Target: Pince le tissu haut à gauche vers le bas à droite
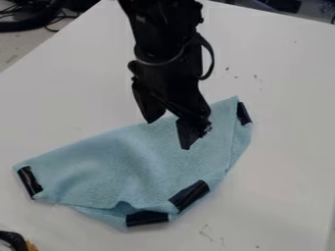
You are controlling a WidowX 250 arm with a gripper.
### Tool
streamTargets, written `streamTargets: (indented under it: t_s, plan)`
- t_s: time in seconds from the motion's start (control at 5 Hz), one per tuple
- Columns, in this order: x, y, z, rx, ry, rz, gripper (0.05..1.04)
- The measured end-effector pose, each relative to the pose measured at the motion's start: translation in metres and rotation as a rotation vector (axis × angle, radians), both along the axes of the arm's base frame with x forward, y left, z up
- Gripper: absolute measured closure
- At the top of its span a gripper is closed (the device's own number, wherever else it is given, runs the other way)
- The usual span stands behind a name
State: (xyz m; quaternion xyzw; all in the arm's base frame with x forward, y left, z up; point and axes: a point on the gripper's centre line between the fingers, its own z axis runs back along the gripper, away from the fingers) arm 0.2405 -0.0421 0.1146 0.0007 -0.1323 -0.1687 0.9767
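Note:
My gripper (171, 135) hangs from the top of the view over the upper edge of the light blue cloth, its two fingers spread apart. One fingertip is near the cloth's upper edge and the other is over its upper right part. Nothing shows between them. The cloth (131, 162) lies folded over on the table, one long edge running from lower left to upper right. Black tape marks its corners: one strip (29, 181) at the left, one (243, 113) at the upper right, and two close together (189, 195) at the bottom.
The white table (281, 162) spreads around the cloth, with small dark scuffs at the right and bottom. Black cables (26, 17) lie beyond its upper left edge. A dark object with a yellowish part (14, 241) shows at the lower left corner.

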Motion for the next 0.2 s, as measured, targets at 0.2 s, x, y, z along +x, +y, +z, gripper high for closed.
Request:
streamTargets:
  t_s: [0.2]
  plan:
    - [0.0031,0.0043,0.0021,0.009,0.02,-0.005,0.078]
